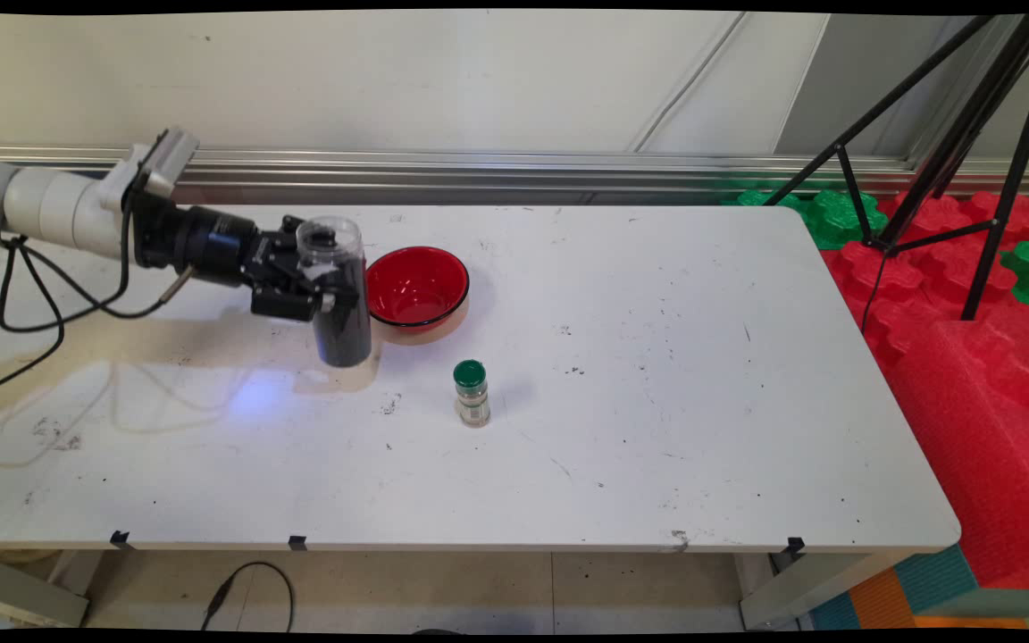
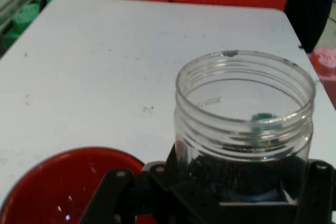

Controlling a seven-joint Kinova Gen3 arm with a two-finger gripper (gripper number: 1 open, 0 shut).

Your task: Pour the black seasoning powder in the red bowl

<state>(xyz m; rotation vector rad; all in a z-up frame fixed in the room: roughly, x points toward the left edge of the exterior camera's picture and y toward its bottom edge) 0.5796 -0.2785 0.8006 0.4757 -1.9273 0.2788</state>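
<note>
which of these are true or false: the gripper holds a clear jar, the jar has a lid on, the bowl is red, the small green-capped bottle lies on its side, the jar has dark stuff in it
1. The gripper holds a clear jar. True: its fingers are closed on the jar's sides.
2. The jar has a lid on. False: its threaded mouth is open in the hand view.
3. The bowl is red. True: it sits on the table just beside the jar.
4. The small green-capped bottle lies on its side. False: it stands upright, apart from the bowl and jar.
5. The jar has dark stuff in it. True: dark contents fill its lower part.
</note>
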